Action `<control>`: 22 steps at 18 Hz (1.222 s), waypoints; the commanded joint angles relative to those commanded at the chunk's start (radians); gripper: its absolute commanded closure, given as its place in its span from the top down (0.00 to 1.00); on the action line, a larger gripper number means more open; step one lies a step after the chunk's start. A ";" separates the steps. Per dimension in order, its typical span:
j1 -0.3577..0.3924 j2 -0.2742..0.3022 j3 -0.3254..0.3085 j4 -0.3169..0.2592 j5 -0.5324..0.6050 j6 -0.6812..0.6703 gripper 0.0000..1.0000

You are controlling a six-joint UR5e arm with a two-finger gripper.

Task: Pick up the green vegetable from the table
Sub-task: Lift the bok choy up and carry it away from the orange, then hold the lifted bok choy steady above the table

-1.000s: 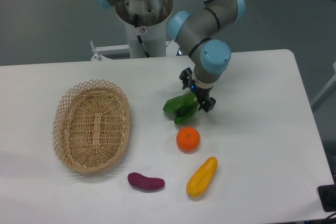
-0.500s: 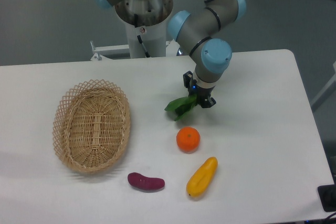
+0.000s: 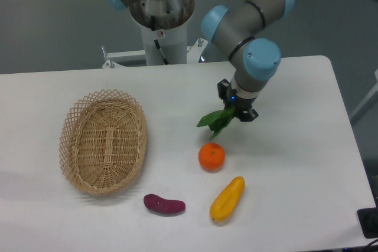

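Gripper (image 3: 237, 111) closed on green vegetable (image 3: 215, 120), above desk (image 3: 295, 146) centre, far from edges. One orange (image 3: 211, 157), one basket (image 3: 103, 141)

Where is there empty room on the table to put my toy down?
The table is bare right of the orange and yellow vegetable, and along its back edge behind the basket. It's crowded below the gripper, holding the green vegetable.
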 joint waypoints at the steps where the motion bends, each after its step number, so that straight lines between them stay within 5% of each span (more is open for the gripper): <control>1: 0.002 -0.005 0.028 0.002 0.000 0.000 0.24; 15: 0.022 -0.169 0.305 0.000 -0.005 -0.063 0.24; 22: 0.022 -0.196 0.339 -0.002 0.000 -0.061 0.24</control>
